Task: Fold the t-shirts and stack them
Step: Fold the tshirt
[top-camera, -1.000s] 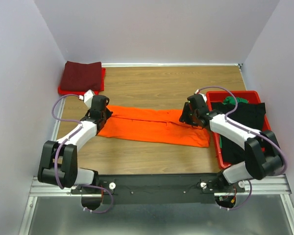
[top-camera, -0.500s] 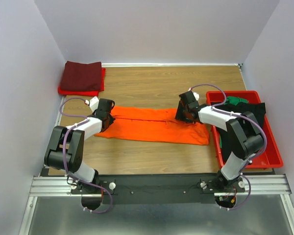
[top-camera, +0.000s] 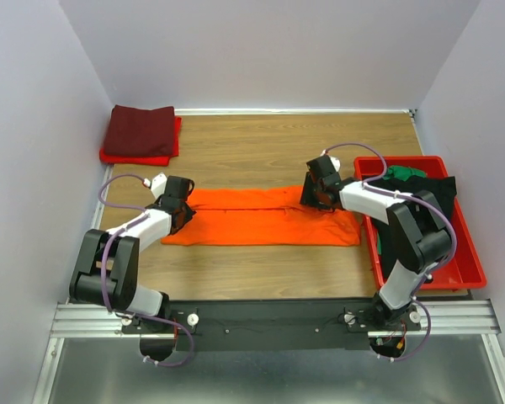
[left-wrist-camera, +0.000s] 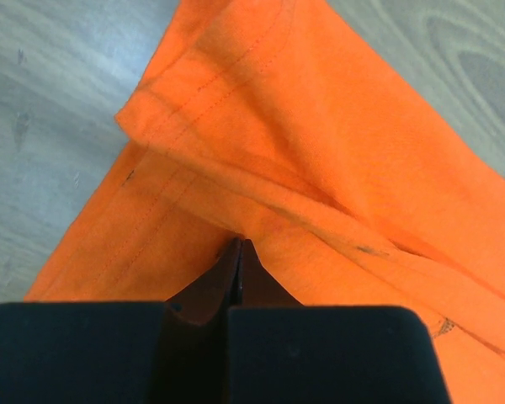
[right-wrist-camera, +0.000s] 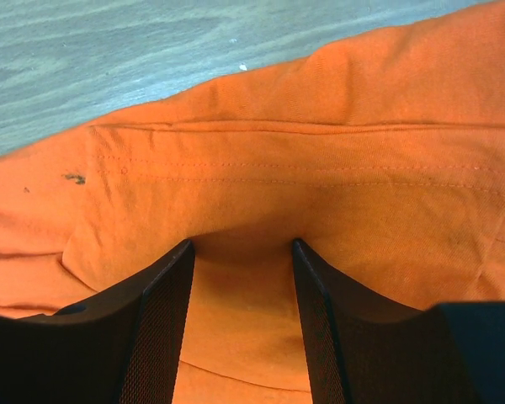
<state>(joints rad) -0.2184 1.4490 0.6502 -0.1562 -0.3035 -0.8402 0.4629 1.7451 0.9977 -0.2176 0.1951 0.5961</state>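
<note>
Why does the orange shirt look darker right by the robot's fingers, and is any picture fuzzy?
Right wrist view: the right gripper shades the orange t-shirt between its open fingers; stitching looks sharp. Left wrist view: folds cast thin dark lines near the shut left gripper, whose body is featureless black. Top view: even light, no glare, small details soft.

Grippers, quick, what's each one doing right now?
Left gripper: shut, pinching the orange t-shirt.
Right gripper: open over the same shirt, holding nothing.
</note>
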